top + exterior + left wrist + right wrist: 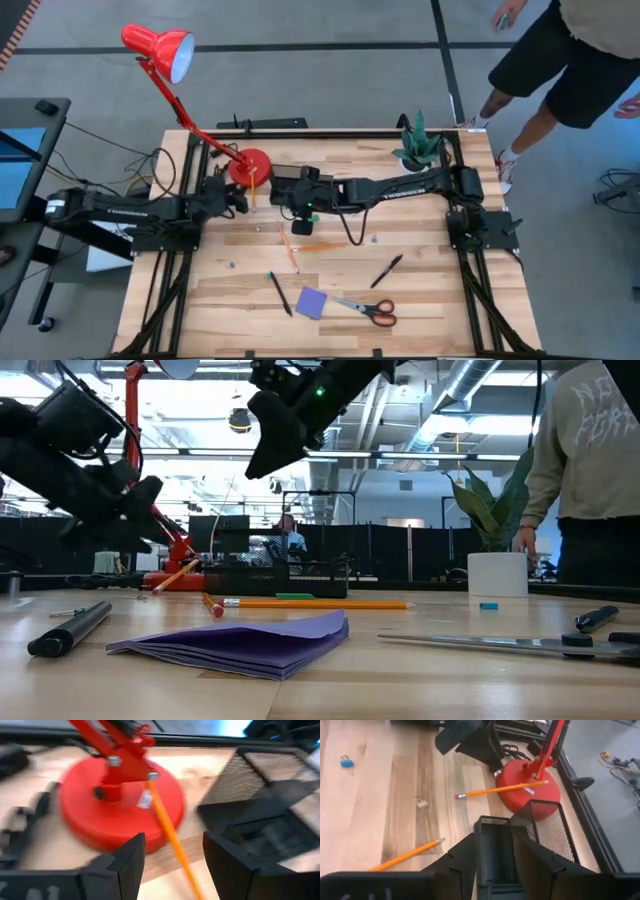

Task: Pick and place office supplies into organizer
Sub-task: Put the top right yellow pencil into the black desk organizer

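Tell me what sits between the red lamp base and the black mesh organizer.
An orange pencil lies there, one end propped on the lamp base, the other on the wood. Past it the table is bare up to the organizer. The right wrist view shows this best.

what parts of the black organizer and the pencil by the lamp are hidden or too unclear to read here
- Black mesh desk organizer, high view: mostly covered by the right arm above it.
- Its compartments' contents, right wrist view: blocked by the right hand and cut off by the picture's edge.
- Thin orange pencil leaning on the round red lamp base, left wrist view: blurred, lower end runs out of the picture between the left hand's fingers.
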Controlling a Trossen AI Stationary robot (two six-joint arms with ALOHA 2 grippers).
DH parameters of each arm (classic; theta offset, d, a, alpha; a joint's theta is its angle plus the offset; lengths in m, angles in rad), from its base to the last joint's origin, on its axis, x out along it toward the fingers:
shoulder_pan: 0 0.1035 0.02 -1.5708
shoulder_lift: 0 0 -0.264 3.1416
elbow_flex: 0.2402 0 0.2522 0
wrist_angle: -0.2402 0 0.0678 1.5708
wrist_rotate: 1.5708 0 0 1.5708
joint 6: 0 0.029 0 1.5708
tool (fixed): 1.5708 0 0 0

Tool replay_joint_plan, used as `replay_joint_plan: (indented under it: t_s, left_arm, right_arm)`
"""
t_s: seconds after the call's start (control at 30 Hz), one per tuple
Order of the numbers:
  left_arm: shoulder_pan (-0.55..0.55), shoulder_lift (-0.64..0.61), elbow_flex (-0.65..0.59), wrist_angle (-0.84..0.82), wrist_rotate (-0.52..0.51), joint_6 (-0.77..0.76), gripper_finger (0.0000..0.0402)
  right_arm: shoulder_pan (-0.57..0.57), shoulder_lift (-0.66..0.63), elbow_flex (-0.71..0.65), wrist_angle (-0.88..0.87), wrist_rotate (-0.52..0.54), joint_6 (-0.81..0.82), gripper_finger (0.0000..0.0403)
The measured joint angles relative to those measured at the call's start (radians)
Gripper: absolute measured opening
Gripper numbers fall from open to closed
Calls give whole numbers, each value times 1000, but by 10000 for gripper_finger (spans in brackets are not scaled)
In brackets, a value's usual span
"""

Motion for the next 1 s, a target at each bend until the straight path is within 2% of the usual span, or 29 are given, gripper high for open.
replay_joint_plan:
  t_s: [0.07,0.2,0.33,0.5,0.63,0.73,1.0]
  left_arm:
    - [50,0,-1,43,60,1,190]
    - [146,0,-1,52,92,-31,190]
    - [203,11,-1,58,194,-22,190]
    - [226,44,-1,86,247,37,190]
    - [228,96,-1,88,295,33,190]
    - [226,147,-1,103,294,4,190]
    - [226,315,-1,304,305,12,190]
  right_arm:
    - [0,0,0,-6,2,4,125]
    - [0,-6,0,-2,2,8,123]
    - [0,-6,0,-13,0,8,123]
    - [-1,-6,0,-18,0,20,122]
    - [0,-6,0,-18,-3,28,123]
    - [-1,-6,0,-17,-2,28,122]
    - [0,-6,0,-17,-3,58,122]
